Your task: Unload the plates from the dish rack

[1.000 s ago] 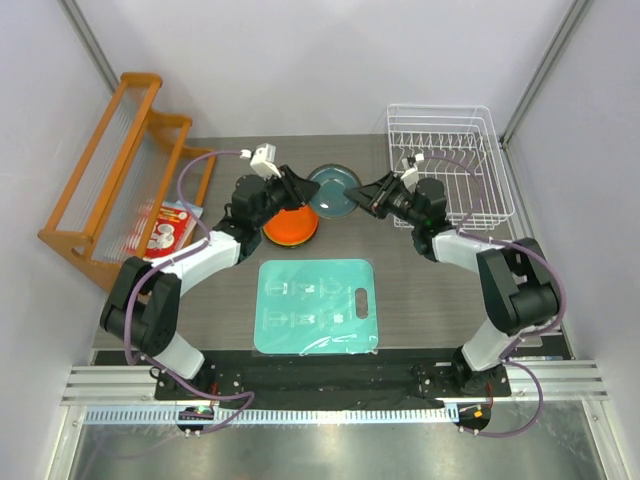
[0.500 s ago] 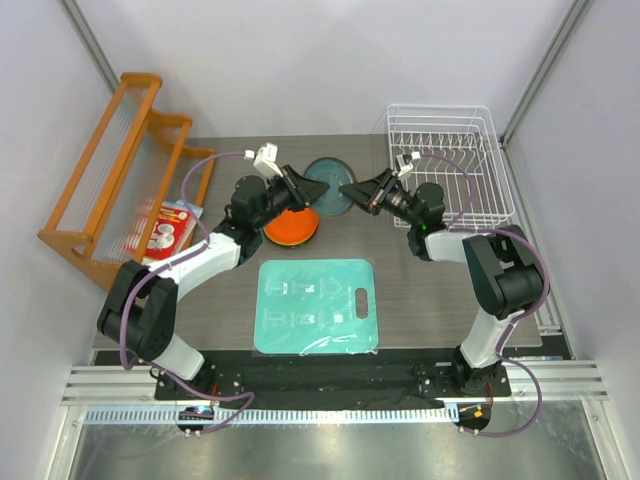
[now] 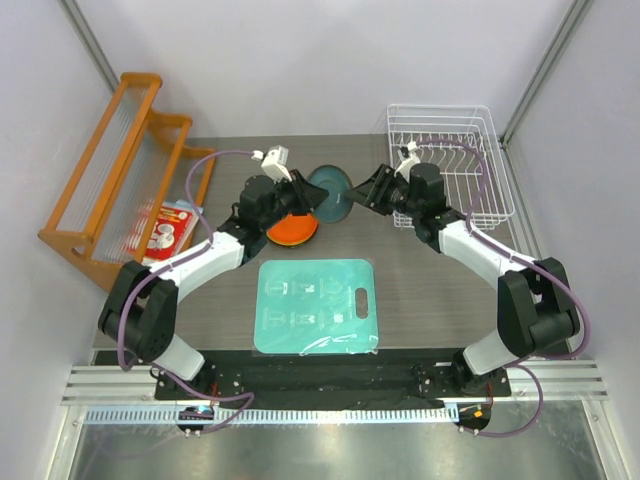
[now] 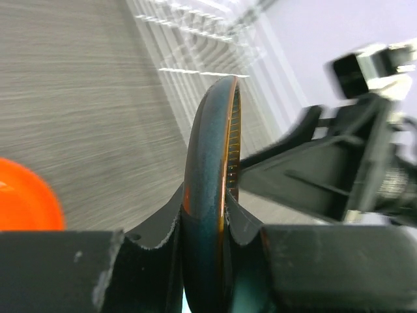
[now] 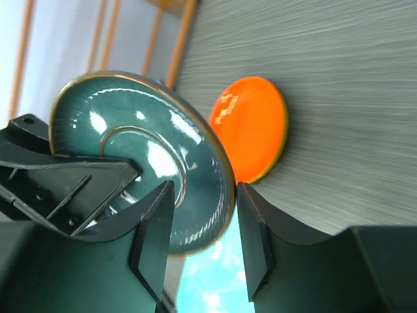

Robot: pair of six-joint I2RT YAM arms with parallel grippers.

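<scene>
The teal plate (image 3: 330, 194) stands on edge in mid-air between the arms, above the table (image 3: 420, 300) near the orange plate (image 3: 290, 229); the left gripper (image 4: 205, 218) pinches its rim, while the right gripper (image 5: 203, 225) straddles the far rim, grip unclear. Free the right fully before the left draws away

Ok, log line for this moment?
handover midair | left jaws shut on blue-teal round plate | right jaws open around its rim | orange round plate on table | white wire dish rack: no plates
</scene>
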